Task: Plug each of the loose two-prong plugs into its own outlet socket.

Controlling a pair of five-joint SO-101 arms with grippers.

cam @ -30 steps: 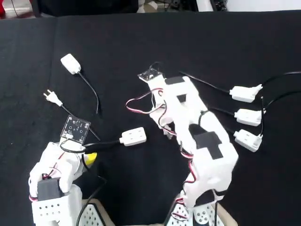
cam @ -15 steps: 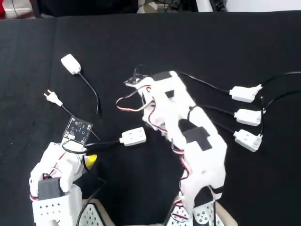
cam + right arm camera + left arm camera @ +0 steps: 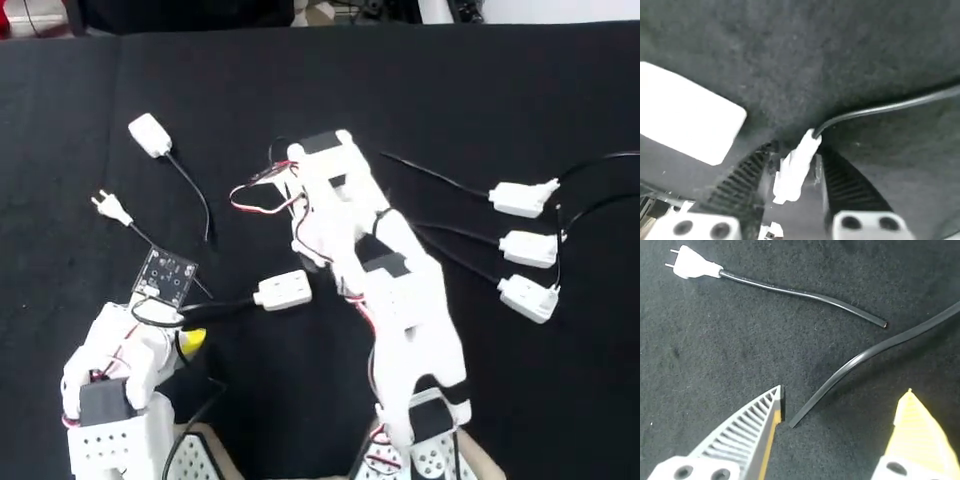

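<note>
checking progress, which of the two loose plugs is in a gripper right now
The plug between the right gripper's fingers, not yet clamped, its cord trailing off. The other plug lies free on the black cloth, ahead of the open left gripper.

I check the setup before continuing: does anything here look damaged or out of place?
Yes: the cords of the loose plug and some outlet sockets stop in bare cut ends on the table, joined to nothing. Nothing else looks broken.
</note>
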